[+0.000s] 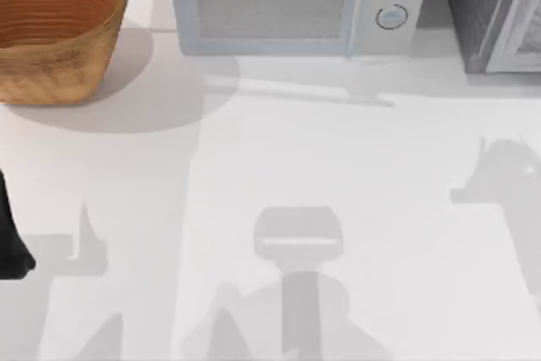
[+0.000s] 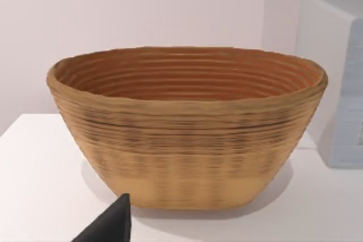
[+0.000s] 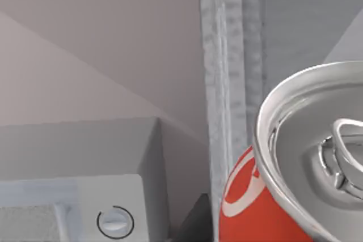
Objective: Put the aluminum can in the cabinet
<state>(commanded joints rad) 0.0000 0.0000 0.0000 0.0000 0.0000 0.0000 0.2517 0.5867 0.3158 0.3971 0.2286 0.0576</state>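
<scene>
My left arm (image 1: 10,238) sits at the left edge of the desk (image 1: 279,166) in the top view, a dark shape low beside the near-left corner, and from its wrist camera a black fingertip (image 2: 113,225) pokes into the picture; how far those jaws stand apart I cannot tell. That camera looks straight at the woven basket (image 2: 187,134), which stands upright on the desk at the back left, with the pale side of the microwave (image 2: 334,77) just beyond it. In the top view the basket (image 1: 55,31) is at the far left corner, the microwave (image 1: 287,6) with its two round knobs stands in the middle of the back edge, and the cabinet (image 1: 494,14) stands at the back right, its dark speckled side facing the microwave and its lighter framed door panel angled outward. From my right wrist camera the aluminum can (image 3: 283,196) is very close, its silver top and pull tab tilted toward the lens, red side with white lettering below, right up against the cabinet's grey framed edge (image 3: 224,83), with the microwave's knob (image 3: 115,222) lower and farther off. Whether my right jaws are clamped on the can I cannot tell.
</scene>
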